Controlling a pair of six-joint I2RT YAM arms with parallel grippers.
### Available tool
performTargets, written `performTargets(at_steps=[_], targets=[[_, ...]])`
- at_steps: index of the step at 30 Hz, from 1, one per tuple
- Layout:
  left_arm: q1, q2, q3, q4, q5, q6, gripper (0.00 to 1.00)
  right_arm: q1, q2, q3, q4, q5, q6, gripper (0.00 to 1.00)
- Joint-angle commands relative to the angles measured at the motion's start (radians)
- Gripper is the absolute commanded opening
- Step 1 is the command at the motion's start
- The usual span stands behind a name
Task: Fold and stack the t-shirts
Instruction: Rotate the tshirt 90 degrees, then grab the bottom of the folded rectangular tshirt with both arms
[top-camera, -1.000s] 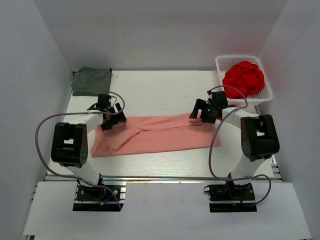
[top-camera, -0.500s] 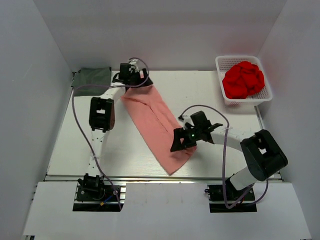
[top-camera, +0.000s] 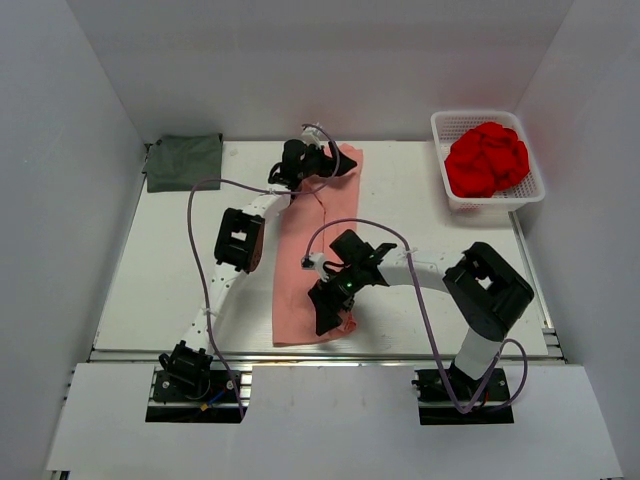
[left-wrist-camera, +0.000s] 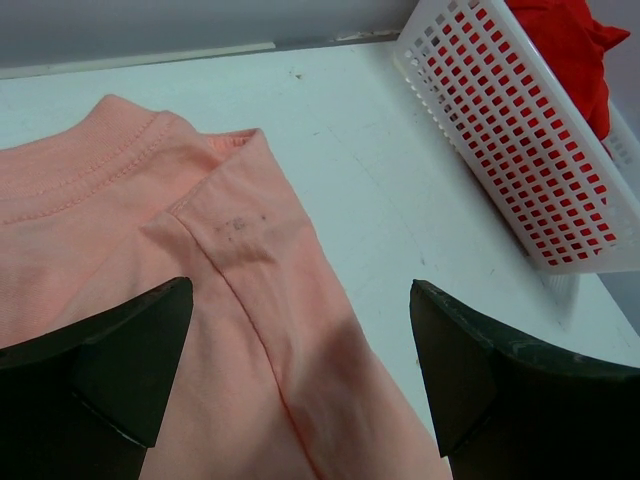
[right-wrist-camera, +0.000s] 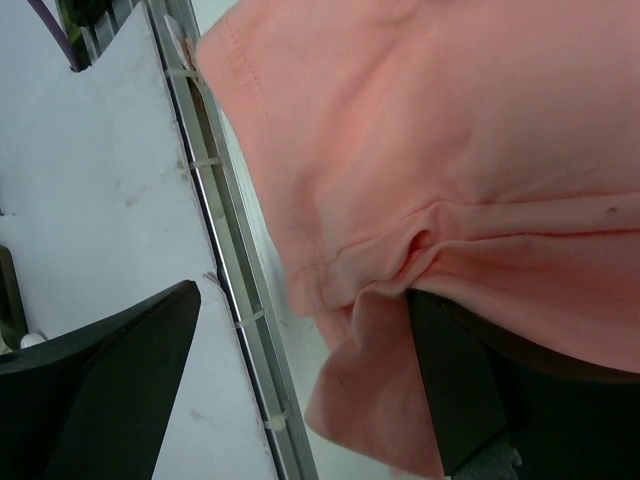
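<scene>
The salmon-pink t-shirt (top-camera: 296, 272) lies flat as a long folded strip, running from the back middle of the table to its front edge. My left gripper (top-camera: 335, 165) is at the strip's far end, collar side. In the left wrist view (left-wrist-camera: 300, 380) it is open, with the pink cloth (left-wrist-camera: 150, 230) under and between its fingers. My right gripper (top-camera: 325, 310) is at the near end. In the right wrist view (right-wrist-camera: 300, 380) it is open, with the shirt's hem corner (right-wrist-camera: 450, 130) draped against one finger (right-wrist-camera: 470, 390). The dark grey-green t-shirt (top-camera: 183, 162) lies folded at the far left corner.
A white slotted basket (top-camera: 475, 114) with a bunched red cloth (top-camera: 487, 158) stands at the far right; it also shows in the left wrist view (left-wrist-camera: 500, 130). The table's metal front rail (right-wrist-camera: 215, 250) runs just beside the shirt's near end.
The pink shirt has swung from a diagonal to a near-to-far line. My left gripper moved right along the back; my right gripper moved left toward the front edge.
</scene>
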Motion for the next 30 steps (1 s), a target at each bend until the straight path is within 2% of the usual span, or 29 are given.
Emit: performTargets(at_steps=[1, 5, 7, 10, 14, 16, 21, 22, 23, 25, 26, 27, 28, 29, 30], targets=[[0.014, -0.085, -0.012, -0.042, -0.039, 0.014, 1.0, 0.002, -0.043, 0.061, -0.045, 0.006, -0.037, 0.9], [0.014, -0.218, -0.002, -0.135, -0.089, 0.126, 1.0, -0.003, -0.11, 0.068, -0.054, 0.086, 0.025, 0.9], [0.014, -0.341, -0.077, -0.148, -0.148, 0.163, 1.0, -0.003, -0.132, 0.046, -0.062, 0.098, 0.069, 0.9], [0.023, -0.476, -0.141, -0.193, -0.215, 0.223, 1.0, -0.006, -0.207, -0.025, -0.042, 0.208, 0.131, 0.9], [0.042, -0.551, -0.141, -0.307, -0.263, 0.249, 1.0, -0.008, -0.279, -0.088, -0.02, 0.336, 0.194, 0.9], [0.053, -0.622, -0.194, -0.363, -0.272, 0.298, 1.0, -0.012, -0.297, -0.091, 0.003, 0.399, 0.226, 0.9], [0.053, -0.844, -0.407, -0.49, -0.361, 0.347, 1.0, -0.02, -0.275, -0.05, 0.032, 0.408, 0.236, 0.9], [0.053, -0.845, -0.455, -0.508, -0.379, 0.347, 1.0, -0.018, -0.267, -0.044, 0.036, 0.433, 0.243, 0.9], [0.053, -0.94, -0.584, -0.509, -0.426, 0.338, 1.0, -0.023, -0.249, -0.034, 0.047, 0.45, 0.256, 0.9], [0.053, -1.053, -0.752, -0.468, -0.442, 0.312, 1.0, -0.043, -0.206, 0.027, 0.067, 0.525, 0.273, 0.9], [0.053, -1.114, -0.941, -0.438, -0.486, 0.297, 1.0, -0.046, -0.169, 0.041, 0.081, 0.534, 0.271, 0.9], [0.053, -1.244, -1.034, -0.412, -0.523, 0.247, 1.0, -0.06, -0.132, 0.097, 0.093, 0.548, 0.273, 0.9], [0.053, -1.31, -1.126, -0.36, -0.568, 0.214, 1.0, -0.067, -0.1, 0.114, 0.101, 0.554, 0.265, 0.9], [0.053, -1.369, -1.288, -0.345, -0.642, 0.184, 1.0, -0.086, -0.078, 0.149, 0.101, 0.556, 0.271, 0.9], [0.053, -1.471, -1.355, -0.345, -0.664, 0.159, 1.0, -0.11, -0.058, 0.169, 0.104, 0.549, 0.271, 0.9]])
